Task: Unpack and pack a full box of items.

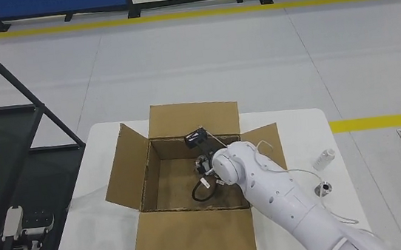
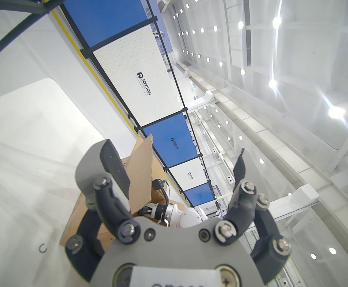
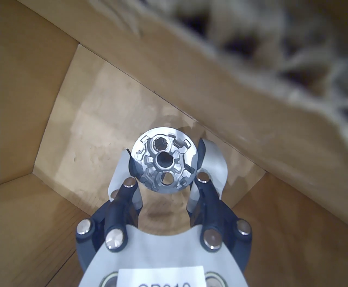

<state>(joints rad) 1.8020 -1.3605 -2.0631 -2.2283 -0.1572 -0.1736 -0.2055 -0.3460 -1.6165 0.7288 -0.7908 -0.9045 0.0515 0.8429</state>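
An open cardboard box (image 1: 195, 234) stands on the white table (image 1: 108, 232) with its flaps spread out. My right arm goes down into the box, with its gripper (image 1: 204, 172) near the middle. In the right wrist view that gripper (image 3: 164, 163) is shut on a round metal disc (image 3: 163, 152) with several holes, held by its rim between the fingers above the bare box floor (image 3: 89, 130). My left gripper (image 2: 174, 152) is open and holds nothing; it points up toward the ceiling, with the box (image 2: 141, 168) beyond it.
On the table right of the box lie a small white bottle (image 1: 324, 158) and a small round part (image 1: 324, 187). A dark frame (image 1: 9, 147) stands left of the table. A blurred torn cardboard edge is close to the right wrist lens.
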